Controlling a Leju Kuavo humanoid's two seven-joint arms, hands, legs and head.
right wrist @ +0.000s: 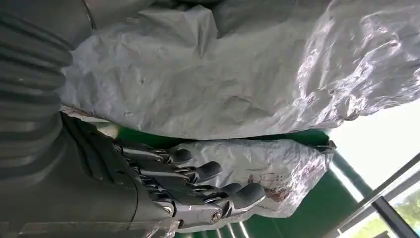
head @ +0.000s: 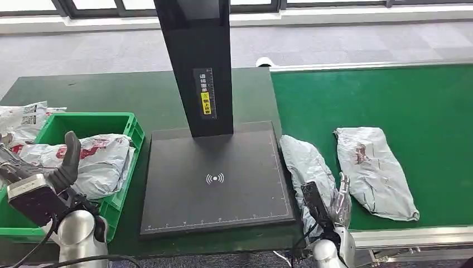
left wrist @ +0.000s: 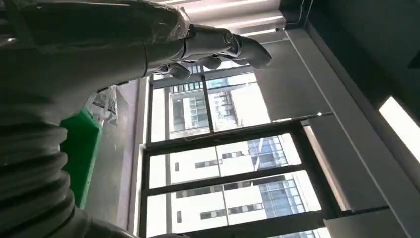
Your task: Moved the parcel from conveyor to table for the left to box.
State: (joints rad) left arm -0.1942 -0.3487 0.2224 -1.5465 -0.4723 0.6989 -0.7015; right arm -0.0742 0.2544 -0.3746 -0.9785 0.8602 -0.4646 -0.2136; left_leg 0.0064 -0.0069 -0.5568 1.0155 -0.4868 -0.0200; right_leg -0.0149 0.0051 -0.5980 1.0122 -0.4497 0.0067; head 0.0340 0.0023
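Currently, you will find the right hand [head: 334, 204] at the near edge of the green conveyor belt [head: 424, 100], with its fingers [right wrist: 208, 191] on one side of the grey parcel [head: 307, 167] and the thumb on the other; the grey poly bag passes between them, but the hand has not yet closed on it. Note that this parcel lies at the belt's left end, just beside the black scanner platform [head: 215, 178], and its near end is bunched around the hand. A second grey parcel [head: 373, 167] with red print lies flat on the belt to the right of the first, near it but apart.

Check the left hand [head: 64, 162]: it is raised over the near corner of the green crate [head: 125, 120], holds nothing, and its fingers [left wrist: 218, 57] are loosely apart. The crate stands on the dark green table [head: 111, 92], left of the platform, and contains a bagged parcel [head: 103, 159] with red print. More bagged parcels [head: 22, 120] lie on the table behind the crate's left corner. A black post [head: 195, 61] rises from the rear of the platform
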